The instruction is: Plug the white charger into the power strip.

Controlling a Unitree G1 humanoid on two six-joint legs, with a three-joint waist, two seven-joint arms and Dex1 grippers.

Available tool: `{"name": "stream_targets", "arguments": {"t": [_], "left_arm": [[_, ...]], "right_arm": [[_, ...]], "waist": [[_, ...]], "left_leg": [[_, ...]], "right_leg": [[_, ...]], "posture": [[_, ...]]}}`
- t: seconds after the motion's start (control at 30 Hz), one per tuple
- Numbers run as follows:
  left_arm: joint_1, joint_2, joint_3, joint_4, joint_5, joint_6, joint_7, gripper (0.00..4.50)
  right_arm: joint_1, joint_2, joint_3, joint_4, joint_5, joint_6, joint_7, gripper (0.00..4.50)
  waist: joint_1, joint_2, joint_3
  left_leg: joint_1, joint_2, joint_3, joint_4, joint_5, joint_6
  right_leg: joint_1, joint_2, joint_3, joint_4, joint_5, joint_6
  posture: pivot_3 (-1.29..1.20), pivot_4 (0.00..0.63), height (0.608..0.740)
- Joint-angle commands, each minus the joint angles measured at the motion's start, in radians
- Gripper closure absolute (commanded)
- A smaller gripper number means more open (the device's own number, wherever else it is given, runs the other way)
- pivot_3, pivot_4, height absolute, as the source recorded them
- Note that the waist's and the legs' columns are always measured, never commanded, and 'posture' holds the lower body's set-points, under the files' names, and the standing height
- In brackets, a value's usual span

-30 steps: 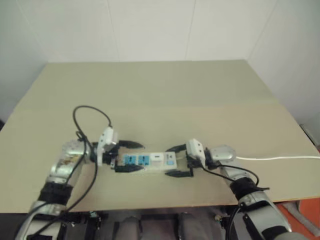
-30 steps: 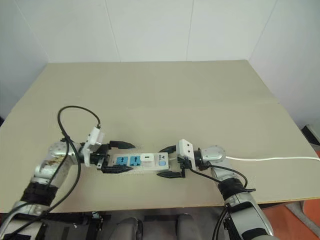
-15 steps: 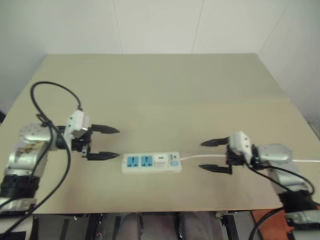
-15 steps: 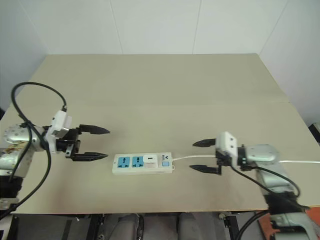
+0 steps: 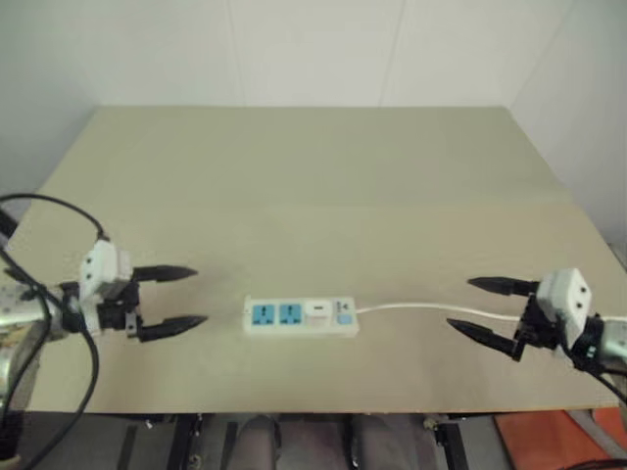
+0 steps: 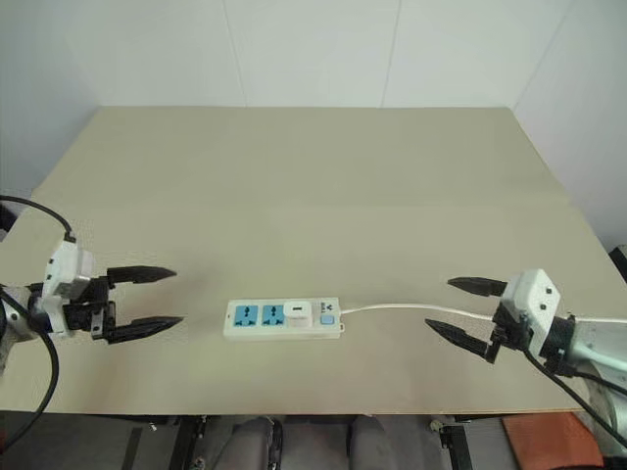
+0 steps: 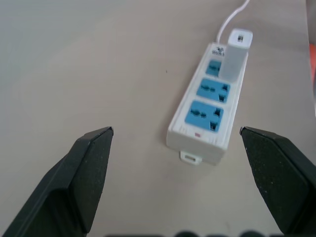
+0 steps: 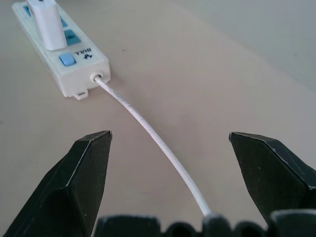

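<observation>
The power strip [image 5: 284,317] lies flat near the table's front edge, cable end to the right. The white charger [image 5: 315,312] stands upright in the socket nearest the switch; its two other blue sockets are bare. In the left wrist view the charger [image 7: 236,54] rises from the strip [image 7: 207,113]. My left gripper [image 5: 201,295] hovers open to the left of the strip, well apart from it. My right gripper [image 5: 459,304] is open to the right, straddling the thin white cable [image 5: 411,306] above it, holding nothing. The right wrist view looks along the cable [image 8: 148,128] toward the charger [image 8: 49,22].
The tan table [image 5: 313,186] stretches wide behind the strip. Its front edge [image 5: 323,411] runs just below the grippers. White walls close in at the back and on the right. A black cable [image 5: 59,206] loops off my left wrist.
Both grippers have drawn away from the strip's ends, the left one leftward and the right one rightward, staying open. The strip and the charger in it have stayed put.
</observation>
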Motion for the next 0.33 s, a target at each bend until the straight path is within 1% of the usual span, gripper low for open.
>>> {"name": "stream_targets", "arguments": {"t": [0.03,0.13,0.27,0.33], "left_arm": [[0.005,-0.01,0.042,-0.053,-0.025,0.017,0.055,0.0],[0.016,-0.006,0.043,-0.072,-0.018,0.026,0.077,0.0],[0.004,-0.023,0.043,-0.078,-0.018,0.031,0.124,0.0],[0.007,-0.02,0.031,-0.086,-0.021,0.033,0.122,0.0]], "right_arm": [[0.022,0.0,-0.042,-0.07,0.024,0.035,-0.042,0.06],[0.03,-0.01,-0.041,-0.089,0.026,0.05,-0.048,0.06],[0.008,-0.025,-0.037,-0.07,0.008,0.05,-0.054,0.06],[-0.002,-0.027,-0.026,-0.068,0.007,0.051,-0.057,0.06]], "waist": [[-0.002,0.0,0.0],[-0.007,0.0,0.0],[-0.006,0.0,0.0],[-0.005,0.0,0.0]], "left_leg": [[0.001,0.0,0.0,0.0,0.0,0.0],[0.002,0.0,0.001,0.0,0.0,0.0],[0.003,0.0,0.001,0.0,0.0,0.0],[0.002,0.0,0.001,0.0,0.0,0.0]], "right_leg": [[0.001,0.0,0.0,0.0,0.0,0.0],[0.001,0.0,0.001,0.002,0.0,0.0],[0.001,0.001,0.001,0.002,0.0,0.0],[0.001,0.0,0.001,0.002,0.0,0.0]], "posture": [[0.0,0.15,0.74],[0.0,0.15,0.74],[0.0,0.15,0.74],[0.0,0.15,0.74]]}}
